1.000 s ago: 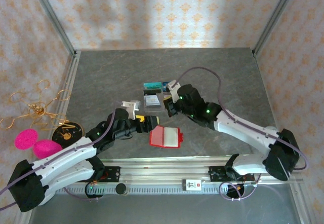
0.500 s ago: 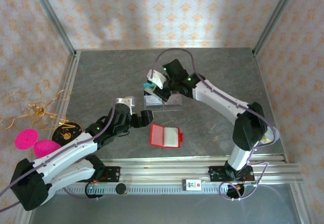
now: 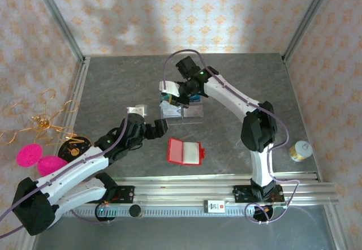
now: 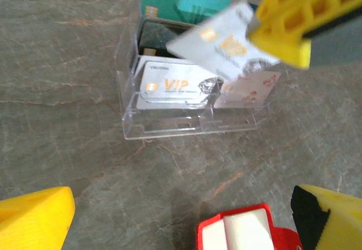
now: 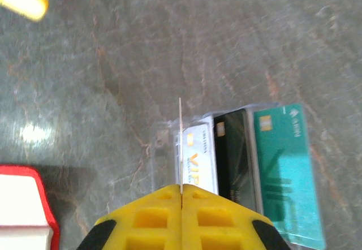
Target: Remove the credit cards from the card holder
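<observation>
Within the last second the right hand (image 3: 169,93) has been swung farther over the tray. It is clamped on a silvery card (image 4: 220,43), held edge-down over the tray's front slot, so one extraction is judged nearly complete. The holder (image 3: 184,151) lies open on the counter (image 3: 113,80), near the tray, toward the arm bases. The left hand (image 3: 150,120) is spread wide and empty, left of the tray.

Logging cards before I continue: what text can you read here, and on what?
"VIP": gold, on the flat silver card in the clear tray.
Gold print on the held silver card in the right gripper: blurred.
White print on the teal card: too small.
</observation>
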Motion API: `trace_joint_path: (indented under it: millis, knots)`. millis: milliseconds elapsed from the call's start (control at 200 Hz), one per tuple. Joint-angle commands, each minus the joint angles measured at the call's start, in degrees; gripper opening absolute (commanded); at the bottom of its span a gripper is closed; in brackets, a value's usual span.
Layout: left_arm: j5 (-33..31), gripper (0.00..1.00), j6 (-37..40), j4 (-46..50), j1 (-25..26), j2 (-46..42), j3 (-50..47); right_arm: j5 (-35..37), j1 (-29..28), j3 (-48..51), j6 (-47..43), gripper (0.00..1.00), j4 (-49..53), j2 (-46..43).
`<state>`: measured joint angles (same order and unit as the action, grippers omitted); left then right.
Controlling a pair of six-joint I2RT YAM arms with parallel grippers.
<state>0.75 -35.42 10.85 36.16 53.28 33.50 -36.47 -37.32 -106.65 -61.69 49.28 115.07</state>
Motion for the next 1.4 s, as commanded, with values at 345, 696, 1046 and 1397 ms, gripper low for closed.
trace_joint_path:
  millis: [345,696,1046,1397]
  knots:
    - [-2.4,0.99,1.5,1.5,-1.6,2.9,2.5,3.2,0.3,-3.6,-5.6,0.00,3.2,4.0]
    - [-1.3,0.99,1.5,0.8,-2.2,4.6,2.6,5.2,1.1,-3.8,-5.9,0.00,1.1,5.6]
    - [-0.4,0.99,1.5,-0.3,-2.6,5.3,2.2,4.1,1.1,-3.1,-5.9,0.00,-0.3,7.1]
    - [0.9,0.99,1.5,-1.5,-2.8,4.9,1.1,5.1,-0.1,-1.3,-4.2,0.20,-2.4,6.9]
